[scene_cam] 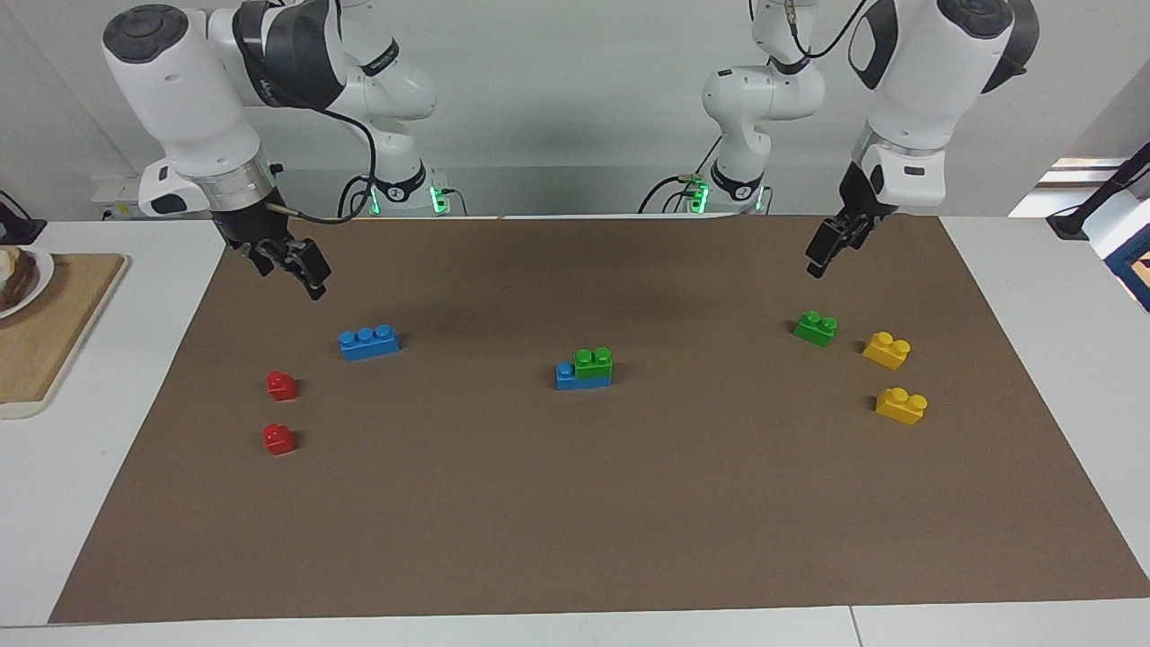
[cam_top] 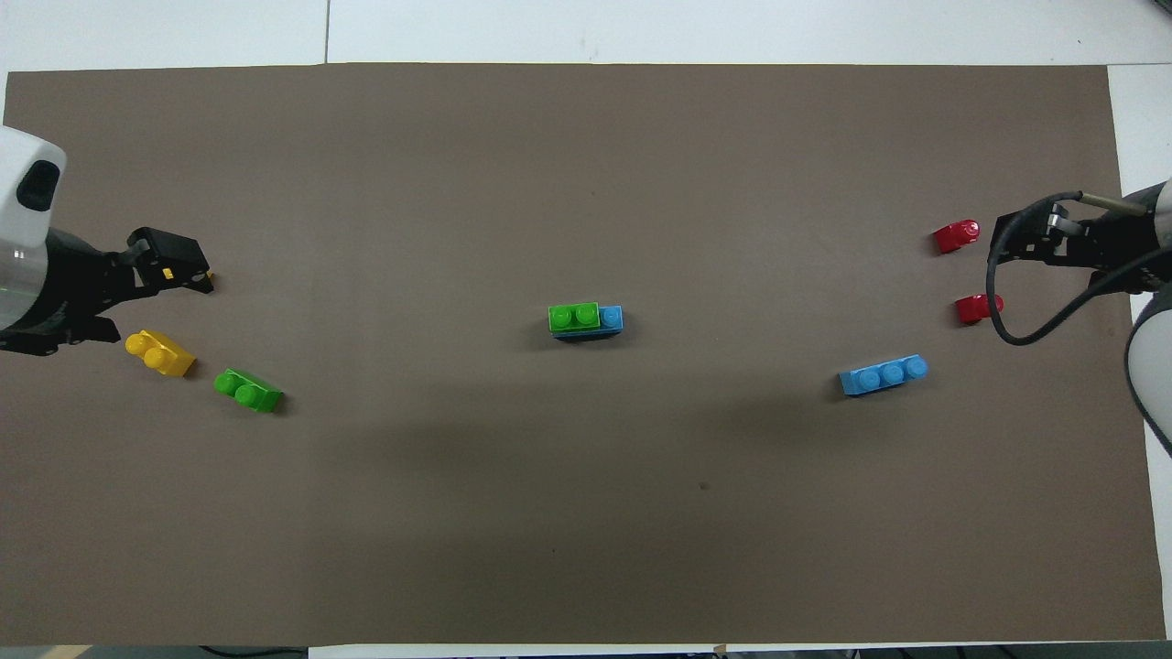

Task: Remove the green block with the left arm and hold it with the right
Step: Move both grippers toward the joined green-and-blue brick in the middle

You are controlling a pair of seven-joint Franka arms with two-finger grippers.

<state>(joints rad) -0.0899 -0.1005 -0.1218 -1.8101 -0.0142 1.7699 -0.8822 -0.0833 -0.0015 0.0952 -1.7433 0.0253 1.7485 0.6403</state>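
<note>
Item: green block [scene_cam: 594, 362], frame centre, pressed onto blue brick [scene_cam: 575, 376]. Left pincer [scene_cam: 825, 247], upper right, agape, empty. Right pincer [scene_cam: 292, 261], upper left, agape, empty. Advice: right clamps the blue brick low; left pulls the green straight up

White wall [scene_cam: 575, 108], white table [scene_cam: 1033, 296], brown mat [scene_cam: 575, 503], wooden board [scene_cam: 45, 332]
</note>
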